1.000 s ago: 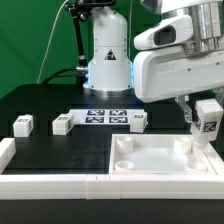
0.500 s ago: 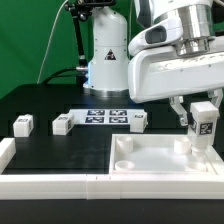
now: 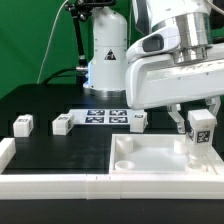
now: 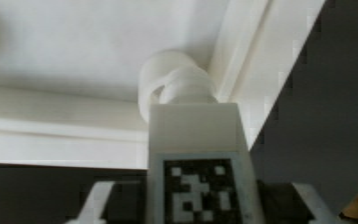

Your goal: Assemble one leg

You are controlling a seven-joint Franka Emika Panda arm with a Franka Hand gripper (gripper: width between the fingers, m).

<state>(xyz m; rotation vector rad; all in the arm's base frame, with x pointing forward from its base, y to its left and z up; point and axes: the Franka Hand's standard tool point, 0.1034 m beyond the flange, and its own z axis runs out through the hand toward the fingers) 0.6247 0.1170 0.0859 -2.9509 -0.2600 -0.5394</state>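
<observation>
My gripper is shut on a leg, a small white block with a black-and-white tag facing the camera. It holds the leg upright just above the near right corner of the large white tray-like piece. In the wrist view the leg runs out from between the fingers, and my gripper points at a round corner socket of the tray piece. Three more legs lie on the black table: one far left, one beside it, one mid-table.
The marker board lies flat at the back middle. A white rail runs along the table's front edge and turns up the exterior view's left side. The robot base stands behind the board.
My gripper has moved down and slightly toward the exterior view's left with the leg in it, closer to the tray piece's near right corner. The other legs have not moved.
</observation>
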